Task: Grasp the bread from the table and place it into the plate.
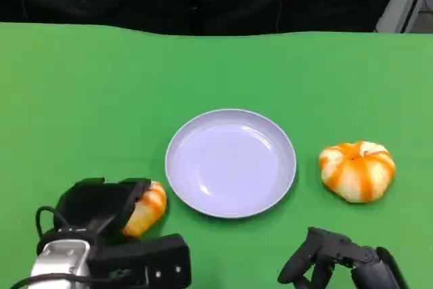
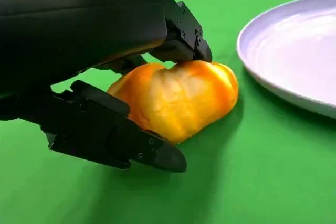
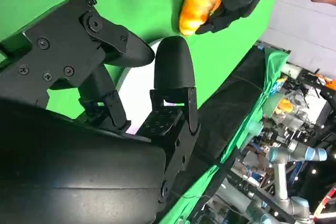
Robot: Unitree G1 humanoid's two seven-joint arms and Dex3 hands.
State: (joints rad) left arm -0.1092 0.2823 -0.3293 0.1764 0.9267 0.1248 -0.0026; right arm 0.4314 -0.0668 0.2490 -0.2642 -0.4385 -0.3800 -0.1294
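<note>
Left hand is gripping the bread roll, fingers closing around both sides, roll resting on the green desk just left of the plate; lift apparently pending. Right hand idle, fingers shut, holding nothing.

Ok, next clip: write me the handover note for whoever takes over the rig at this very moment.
Left hand: fingers closing around the bread, which sits on the green table just left of the plate; whether it has left the cloth I can't tell.
Right hand: shut, holding nothing, low at the near right edge.
A second piece of bread lies untouched to the right of the plate.
Done: bread reached.
Left: finish the grasp, lift it, carry it right over the rim, set it in the plate, which holds nothing yet.
</note>
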